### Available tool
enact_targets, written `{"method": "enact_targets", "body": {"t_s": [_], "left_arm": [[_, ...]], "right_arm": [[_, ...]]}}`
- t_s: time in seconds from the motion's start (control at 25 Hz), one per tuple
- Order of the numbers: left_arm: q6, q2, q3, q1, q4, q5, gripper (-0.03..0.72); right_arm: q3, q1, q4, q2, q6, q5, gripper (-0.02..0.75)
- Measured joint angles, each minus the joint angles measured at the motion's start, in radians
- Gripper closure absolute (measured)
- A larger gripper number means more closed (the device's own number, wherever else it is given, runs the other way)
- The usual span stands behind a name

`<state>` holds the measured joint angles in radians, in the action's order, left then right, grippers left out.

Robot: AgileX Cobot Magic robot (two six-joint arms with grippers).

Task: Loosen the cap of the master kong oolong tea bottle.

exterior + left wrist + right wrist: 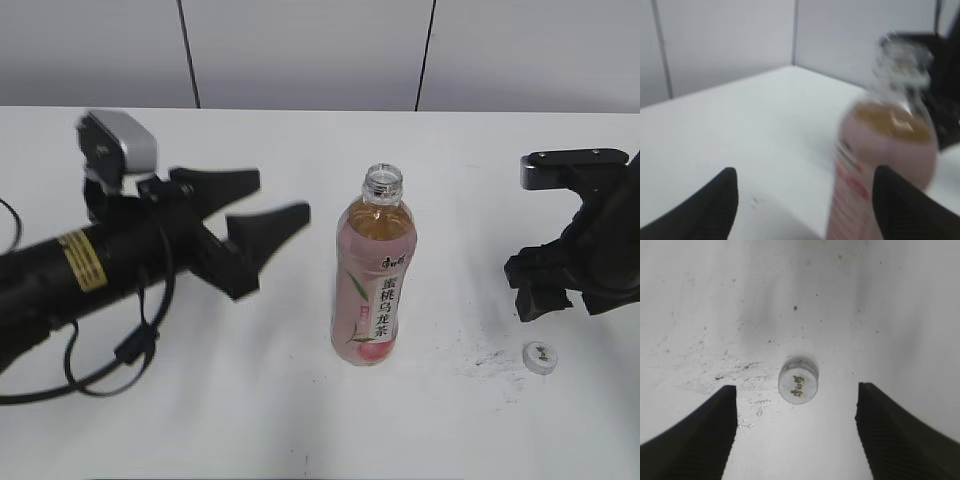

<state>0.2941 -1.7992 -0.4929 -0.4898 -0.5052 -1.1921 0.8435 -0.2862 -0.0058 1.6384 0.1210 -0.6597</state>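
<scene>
I see the master kong oolong tea bottle (375,275) upright mid-table, neck bare; the cap (540,357) lies below my spread right gripper (796,407). Left gripper (262,205) also spread. I'd withdraw gently, avoiding bumps.

Uncapped upright bottle (375,280); cap (539,357) aside

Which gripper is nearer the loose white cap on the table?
Right. The right gripper hangs open just above the cap; the left gripper is open beside the bottle.
</scene>
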Motion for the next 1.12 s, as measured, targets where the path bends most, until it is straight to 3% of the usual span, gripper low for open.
{"method": "enact_targets", "body": {"t_s": [0.12, 0.36, 0.6, 0.8, 1.12], "left_arm": [[0.028, 0.137, -0.043, 0.06, 0.076, 0.19, 0.198], [0.188, 0.299, -0.252, 0.193, 0.211, 0.883, 0.198], [0.229, 0.522, -0.281, 0.332, 0.264, 1.283, 0.198], [0.19, 0.764, -0.281, 0.347, 0.302, 1.596, 0.198], [-0.029, 1.184, -0.281, 0.347, 0.371, 2.09, 0.198]], "right_arm": [[0.0, 0.0, 0.0, -0.003, -0.001, 0.0, 0.181], [0.0, 0.0, 0.0, -0.013, -0.002, -0.022, 0.182], [0.0, 0.0, -0.005, -0.1, -0.021, -0.107, 0.182], [-0.001, 0.0, -0.01, -0.252, -0.039, -0.226, 0.182], [-0.001, 0.0, -0.012, -0.53, -0.101, -0.513, 0.182]]}}
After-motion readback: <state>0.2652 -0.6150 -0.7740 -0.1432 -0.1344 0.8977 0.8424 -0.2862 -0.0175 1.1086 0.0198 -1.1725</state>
